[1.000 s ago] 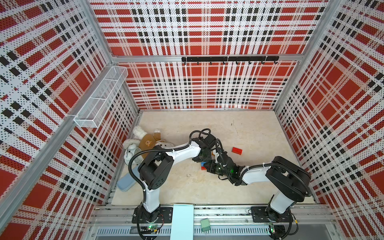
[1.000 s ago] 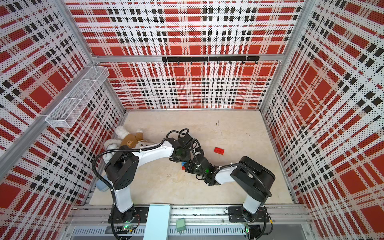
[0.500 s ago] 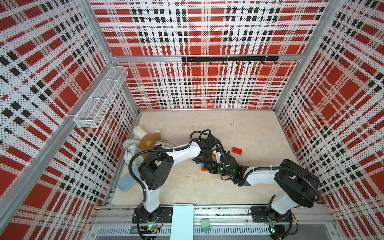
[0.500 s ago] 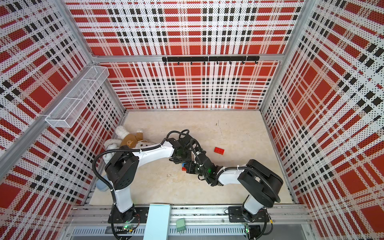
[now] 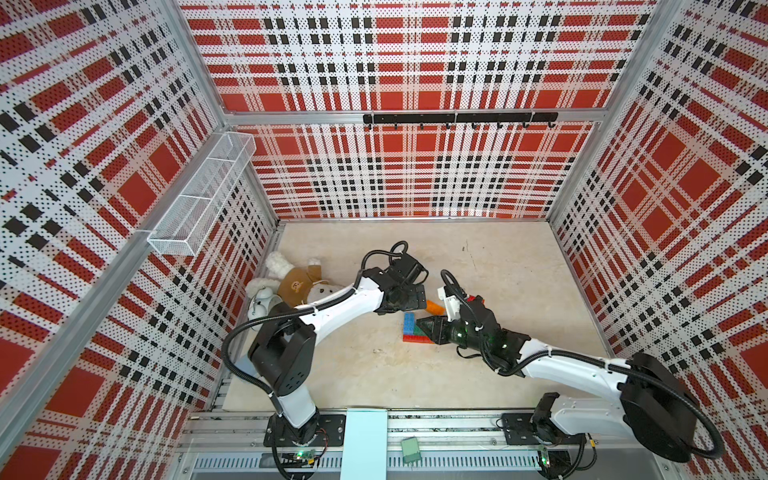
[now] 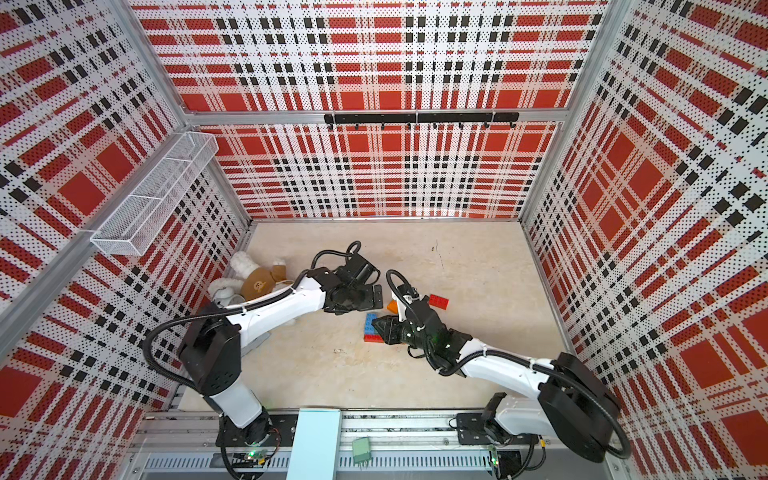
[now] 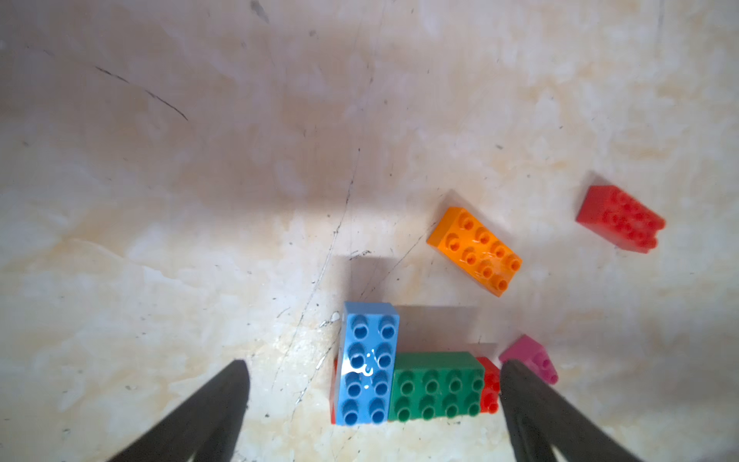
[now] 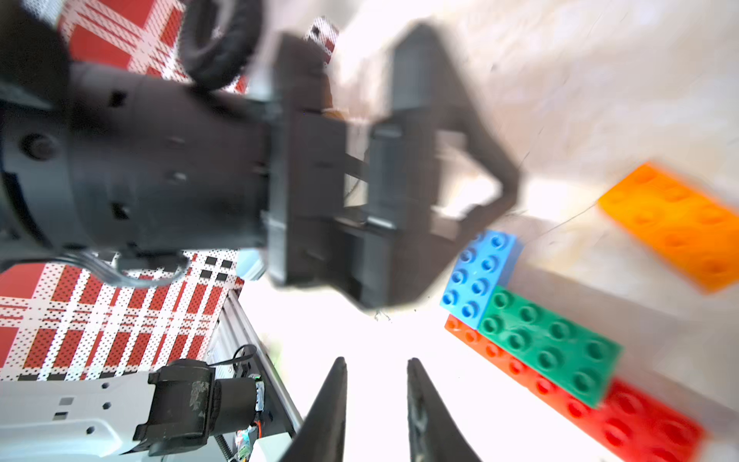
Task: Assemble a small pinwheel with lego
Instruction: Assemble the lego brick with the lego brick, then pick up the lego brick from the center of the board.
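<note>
Looking down into a plaid-walled cell, two white robot arms meet over a pale marbled desk (image 7: pixel 160 240). The unfinished pinwheel (image 5: pixel 413 330) lies flat at the desk's middle. It is a blue brick (image 7: pixel 366 340) and a green brick (image 7: pixel 438 386) set at a right angle, side by side on top of a red base brick (image 8: pixel 624 416).

The left pincer (image 7: pixel 374 366) is spread wide and empty. In its wrist view the dark fingers frame the joined bricks, though it is still a little way above them. The right pincer (image 8: pixel 376 362) shows only a narrow gap with nothing between its tips, and it hovers well above the bricks.

An orange brick (image 7: pixel 476 250) lies loose near the blue one, studs up. A pink square (image 7: pixel 532 358) lies just beside the red base. A spare red brick (image 7: pixel 620 218) lies well apart. A teddy bear (image 5: pixel 297 284) and an alarm clock (image 5: pixel 261 301) sit against the left wall.

The step in hand looks like fetching the next arm, probably the orange brick. It would go best gripped across its short width with studs kept up. The brick should be lined up squarely over the open base studs and pressed straight down. The other pincer should steady the base so the joined bricks do not skid.
</note>
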